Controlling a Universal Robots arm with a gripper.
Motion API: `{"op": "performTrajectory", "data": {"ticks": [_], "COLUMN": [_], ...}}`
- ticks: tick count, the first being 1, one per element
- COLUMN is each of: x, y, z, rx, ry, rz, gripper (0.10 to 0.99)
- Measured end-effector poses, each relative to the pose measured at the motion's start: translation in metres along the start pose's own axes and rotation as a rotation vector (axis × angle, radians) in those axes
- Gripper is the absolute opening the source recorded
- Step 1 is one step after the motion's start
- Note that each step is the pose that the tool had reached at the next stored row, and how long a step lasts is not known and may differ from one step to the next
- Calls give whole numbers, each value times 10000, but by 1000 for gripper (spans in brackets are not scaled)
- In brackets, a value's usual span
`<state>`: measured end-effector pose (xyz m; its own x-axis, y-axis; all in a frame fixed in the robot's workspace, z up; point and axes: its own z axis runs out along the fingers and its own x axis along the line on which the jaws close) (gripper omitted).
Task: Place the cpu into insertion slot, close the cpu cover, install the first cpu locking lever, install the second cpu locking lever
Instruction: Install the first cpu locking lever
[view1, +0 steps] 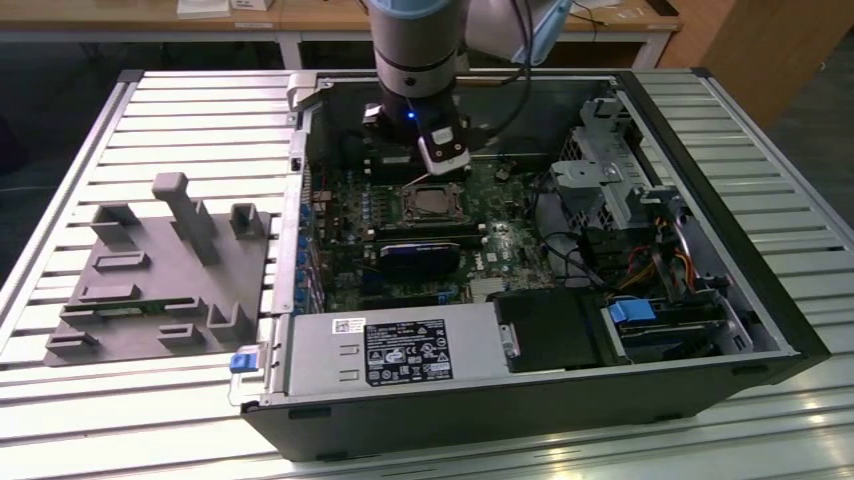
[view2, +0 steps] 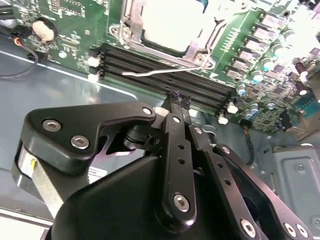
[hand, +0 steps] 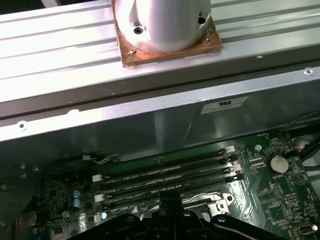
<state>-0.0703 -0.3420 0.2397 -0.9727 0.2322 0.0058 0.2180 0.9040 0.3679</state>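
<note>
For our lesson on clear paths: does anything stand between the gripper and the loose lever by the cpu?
Nothing visible does. In the second wrist view the gripper sits just short of the lever, with memory slots under the gap.

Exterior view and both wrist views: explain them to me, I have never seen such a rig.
One robot arm works in an open computer case lying on a slatted metal table. The exterior view watches from off the arm; both wrist views ride on it. The gripper, shut and holding nothing visible, hangs near the memory slots. The cpu lies in place on the green board, the cpu cover framing it; a thin wire lever juts across the memory slots. A grey fixture lies beside the case.
</note>
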Motion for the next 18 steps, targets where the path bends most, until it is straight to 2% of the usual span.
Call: {"op": "performTrajectory", "data": {"ticks": [3, 4, 5, 7, 11, 16, 18], "x": [-16, -16, -16, -14, -2, -1, -1], "y": [2, 2, 0, -3, -8, -9, -13], "z": [5, 7, 10, 16, 23, 24, 37], "rx": [-3, -6, -19, -63, -165, -124, -35], "ry": [-2, -17, -70, -239, -638, -662, -703], "rz": [-6, -13, -37, -106, -265, -275, -293], "gripper": [102, 102, 102, 102, 102, 102, 102]}}
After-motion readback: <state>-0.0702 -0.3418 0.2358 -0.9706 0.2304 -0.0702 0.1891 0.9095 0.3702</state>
